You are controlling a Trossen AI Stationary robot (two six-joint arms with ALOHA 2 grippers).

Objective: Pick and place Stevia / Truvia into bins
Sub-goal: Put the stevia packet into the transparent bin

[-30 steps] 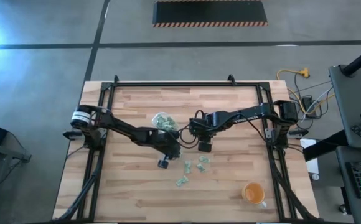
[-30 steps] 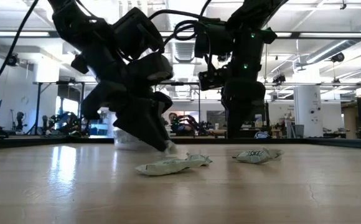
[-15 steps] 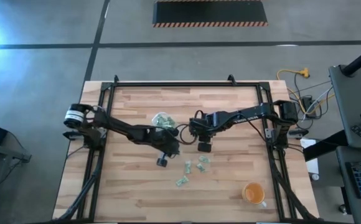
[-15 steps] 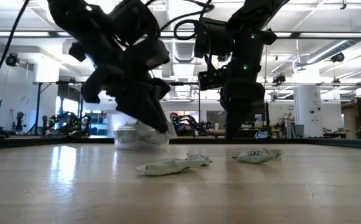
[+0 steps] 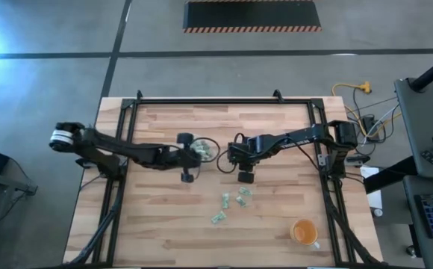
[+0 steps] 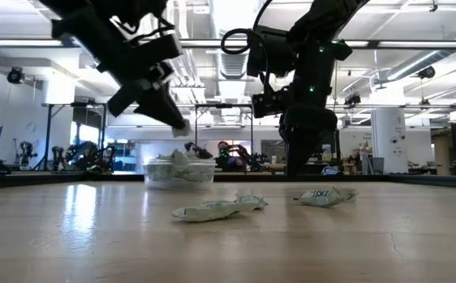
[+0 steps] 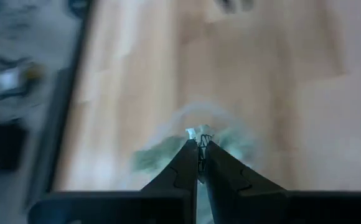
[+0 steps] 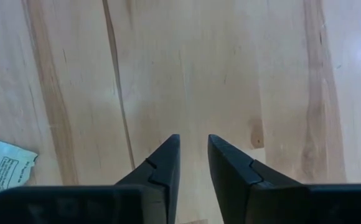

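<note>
Holding a Stevia packet (image 7: 199, 133) in the left gripper (image 7: 198, 144): fingers pinched shut on it, tip of the packet sticking out past them. I've got that gripper raised off the table right over the clear tub (image 6: 178, 172), which sits near the table's middle, a bit toward the far edge; in the high view the tub (image 5: 199, 149) is half under the left arm. Tub already has green-white packets in it; can't count them.

Right gripper (image 8: 193, 163) hangs just beside the tub on the right-arm side, pointing down at bare wood, fingers slightly apart, nothing between them. One packet (image 8: 3, 168) shows at the edge of its wrist view.

Loose on the table I count four packets (image 5: 231, 205) in the high view, clustered toward the near edge, below the right gripper: three close together, the fourth lower and toward the left. The low view gives me only two of them, one crumpled packet (image 6: 218, 208) nearer the camera and another (image 6: 325, 196) further right.

One orange cup (image 5: 304, 233) with a handle sits at the near right corner, well apart from everything else.

Room: the left half of the wooden table (image 5: 142, 224) is bare, the far strip by the black frame rail too. Tight spot is the middle, where both grippers and the tub crowd together.
</note>
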